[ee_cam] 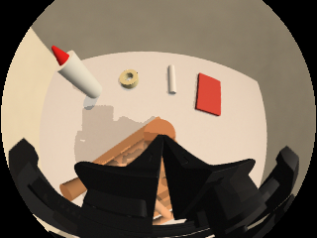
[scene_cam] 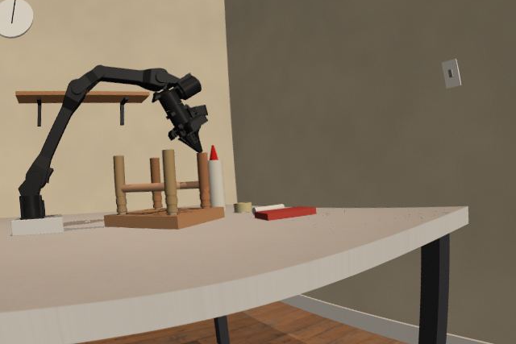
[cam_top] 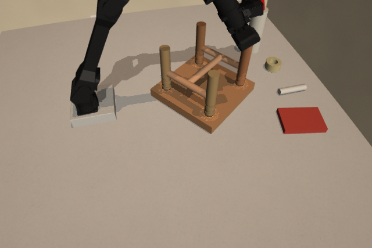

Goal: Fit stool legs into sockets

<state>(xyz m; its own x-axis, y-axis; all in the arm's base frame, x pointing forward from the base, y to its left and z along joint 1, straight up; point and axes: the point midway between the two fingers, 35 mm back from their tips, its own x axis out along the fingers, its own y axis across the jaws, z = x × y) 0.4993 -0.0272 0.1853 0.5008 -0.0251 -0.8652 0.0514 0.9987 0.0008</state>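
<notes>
The stool seat (cam_top: pixel 188 110) (scene_cam: pixel 141 221) lies upside down and flat on the table. Four legs stand upright at its corners: two olive-brown legs, one at the left (cam_top: pixel 165 66) (scene_cam: pixel 118 182) and one in front (cam_top: pixel 211 92) (scene_cam: pixel 169 180), and two redder legs, one at the back (cam_top: pixel 200 41) (scene_cam: pixel 155 180) and one at the right (cam_top: pixel 243 66) (scene_cam: pixel 202 177). Rails join them. My gripper (cam_top: pixel 243 47) (scene_cam: pixel 201 151) (ee_cam: pixel 161 138) is shut and empty, its tips at the top end of the right leg, touching or nearly so. That leg's top also shows in the wrist view (ee_cam: pixel 160 129).
A white bottle (cam_top: pixel 258 29) (scene_cam: pixel 216 184) (ee_cam: pixel 80 76) with a red tip stands behind the right leg. A tan ring (cam_top: pixel 272 66) (scene_cam: pixel 242 207) (ee_cam: pixel 129 81), a white rod (cam_top: pixel 292 89) (ee_cam: pixel 171 79) and a red block (cam_top: pixel 301 120) (scene_cam: pixel 285 213) (ee_cam: pixel 208 94) lie right of the stool.
</notes>
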